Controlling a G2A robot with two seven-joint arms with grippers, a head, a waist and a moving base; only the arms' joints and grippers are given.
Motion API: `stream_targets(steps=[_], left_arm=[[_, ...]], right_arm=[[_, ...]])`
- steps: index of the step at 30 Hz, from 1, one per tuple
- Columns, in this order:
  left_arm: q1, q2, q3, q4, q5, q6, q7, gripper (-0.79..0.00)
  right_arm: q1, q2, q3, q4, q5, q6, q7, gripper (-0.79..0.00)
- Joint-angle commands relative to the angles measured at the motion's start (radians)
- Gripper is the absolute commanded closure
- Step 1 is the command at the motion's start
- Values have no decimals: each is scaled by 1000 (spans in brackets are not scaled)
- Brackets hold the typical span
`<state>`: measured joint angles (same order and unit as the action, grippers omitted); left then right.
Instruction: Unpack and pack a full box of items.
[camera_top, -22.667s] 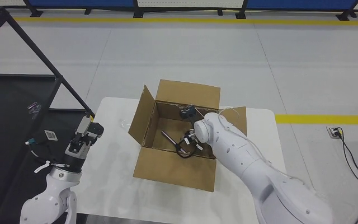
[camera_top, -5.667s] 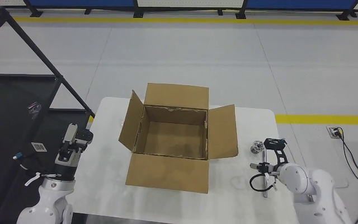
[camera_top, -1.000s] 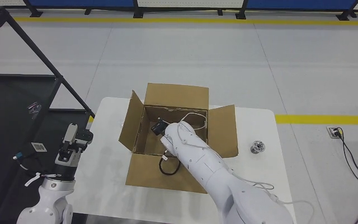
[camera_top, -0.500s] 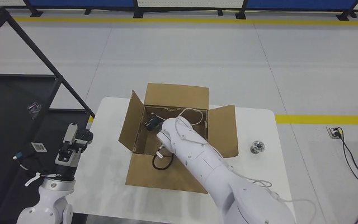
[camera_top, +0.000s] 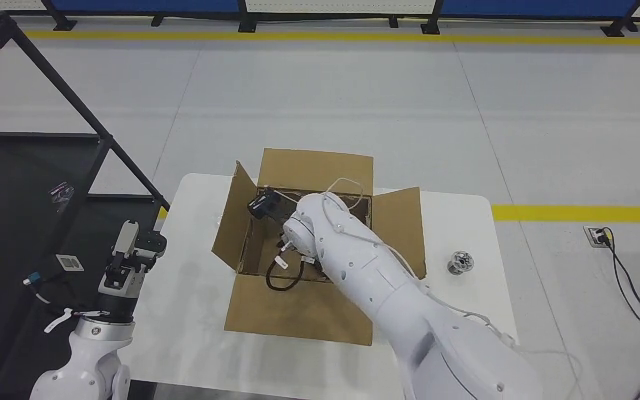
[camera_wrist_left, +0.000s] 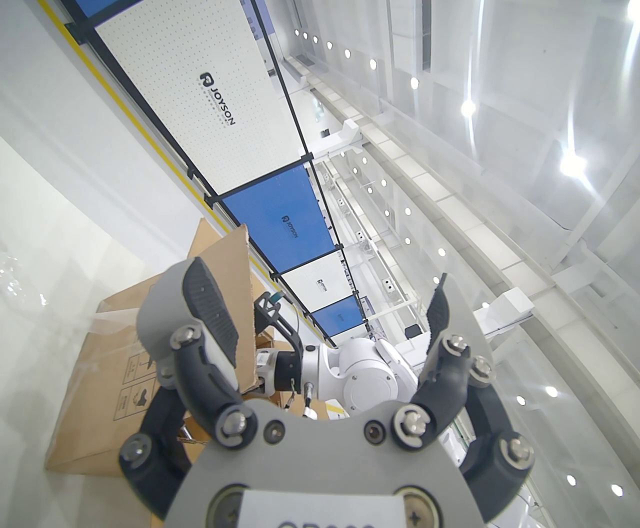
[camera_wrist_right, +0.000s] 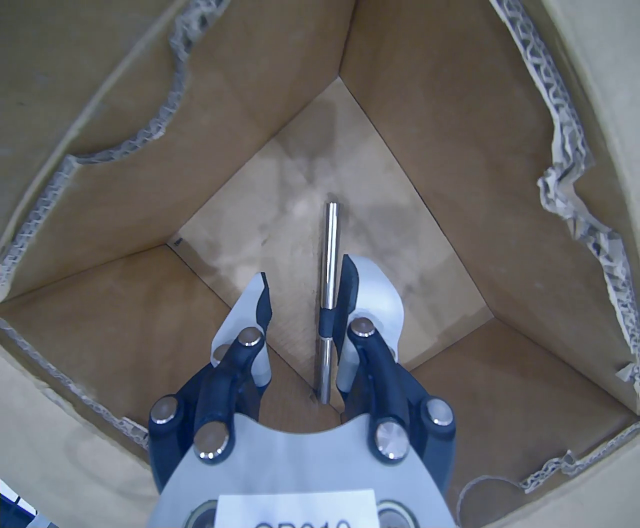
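Note:
The open cardboard box (camera_top: 300, 310) stands mid-table. My right arm (camera_top: 330, 240) reaches down into its left half. In the right wrist view my right gripper (camera_wrist_right: 306, 272) hangs open low inside the box (camera_wrist_right: 450, 150). A slim metal rod (camera_wrist_right: 331, 240) with a dark band lies on the box floor, close beside one finger (camera_wrist_right: 352, 280); the other finger is apart from it. My left gripper (camera_wrist_left: 320, 280) is open and holds nothing, tilted up beside the table's left edge (camera_top: 140, 240). From there it looks up past the box (camera_wrist_left: 100, 380).
A small shiny round object (camera_top: 459, 262) sits on the white table (camera_top: 450, 330) to the right of the box. The box flaps (camera_top: 400, 235) stand open on all sides. A black frame and dark mat (camera_top: 60, 200) lie to the left of the table.
Within the last second the right arm has shifted inside the box toward its back left corner. Several seconds ago it was at the table's right side. The left arm has kept still.

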<state>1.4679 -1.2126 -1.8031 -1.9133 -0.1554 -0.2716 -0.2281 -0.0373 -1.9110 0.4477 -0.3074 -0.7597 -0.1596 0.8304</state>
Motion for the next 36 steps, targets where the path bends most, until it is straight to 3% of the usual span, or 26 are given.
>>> stream_targets(steps=[1, 5, 6, 8, 11, 14, 15, 18, 22, 26, 29, 32, 36], left_arm=[[0, 0, 0, 0, 0, 0, 0, -785], [0, 0, 0, 0, 0, 0, 0, -785], [0, 0, 0, 0, 0, 0, 0, -785], [0, 0, 0, 0, 0, 0, 0, -785], [0, 0, 0, 0, 0, 0, 0, -785], [0, 0, 0, 0, 0, 0, 0, -785], [0, 0, 0, 0, 0, 0, 0, -785], [0, 0, 0, 0, 0, 0, 0, -785], [0, 0, 0, 0, 0, 0, 0, -785], [0, 0, 0, 0, 0, 0, 0, -785], [0, 0, 0, 0, 0, 0, 0, -785], [0, 0, 0, 0, 0, 0, 0, -785], [0, 0, 0, 0, 0, 0, 0, -785]], right_arm=[[-11, 17, 7, -39, -11, 1, -8, -305], [-62, 70, 31, -179, -61, 60, -19, -339], [-81, 87, 40, -230, -80, 87, -14, -372], [-129, 130, 66, -361, -127, 141, 14, -539], [-243, 214, 135, -632, -237, 226, 95, -625], [-422, 312, 255, -977, -395, 260, 213, -705], [-492, 342, 304, -1091, -449, 254, 251, -785], [-689, 408, 457, -1368, -582, 220, 318, -785], [-866, 452, 665, -1578, -655, 234, 295, -785], [-963, 472, 871, -1678, -650, 306, 282, -785], [-993, 481, 1003, -1674, -632, 365, 292, -785], [-983, 487, 1105, -1601, -628, 430, 315, -785], [-907, 496, 1164, -1400, -634, 427, 408, -785]])
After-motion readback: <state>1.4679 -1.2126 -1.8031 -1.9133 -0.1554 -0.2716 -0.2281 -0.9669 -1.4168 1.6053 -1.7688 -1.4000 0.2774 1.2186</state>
